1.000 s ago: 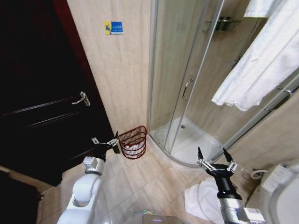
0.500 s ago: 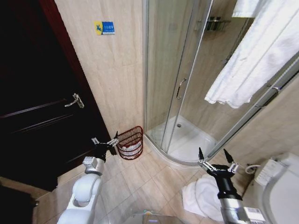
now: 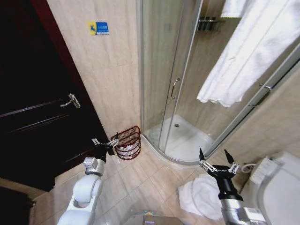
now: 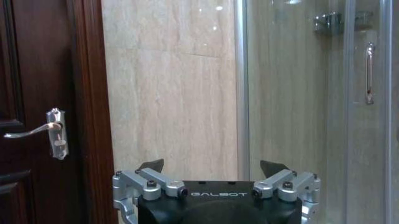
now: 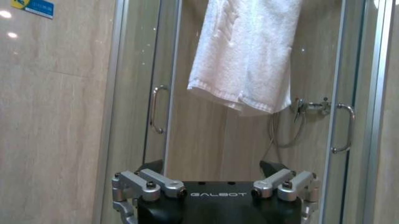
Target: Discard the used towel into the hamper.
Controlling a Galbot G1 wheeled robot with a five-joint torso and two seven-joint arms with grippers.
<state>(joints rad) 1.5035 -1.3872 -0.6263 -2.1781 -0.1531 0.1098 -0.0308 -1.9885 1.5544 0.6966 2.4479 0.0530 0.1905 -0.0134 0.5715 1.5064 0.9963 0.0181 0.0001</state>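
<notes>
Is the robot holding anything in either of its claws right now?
No, nothing is held. The left gripper is open and empty near the reddish-brown woven hamper; the right gripper is open and empty above a crumpled white towel on the floor.

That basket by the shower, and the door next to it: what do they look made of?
The basket looks like reddish-brown wire or wicker; its thin ribs leave open gaps, so I can't say which. The door looks like dark varnished wood with raised panels and a shiny metal handle.
</notes>
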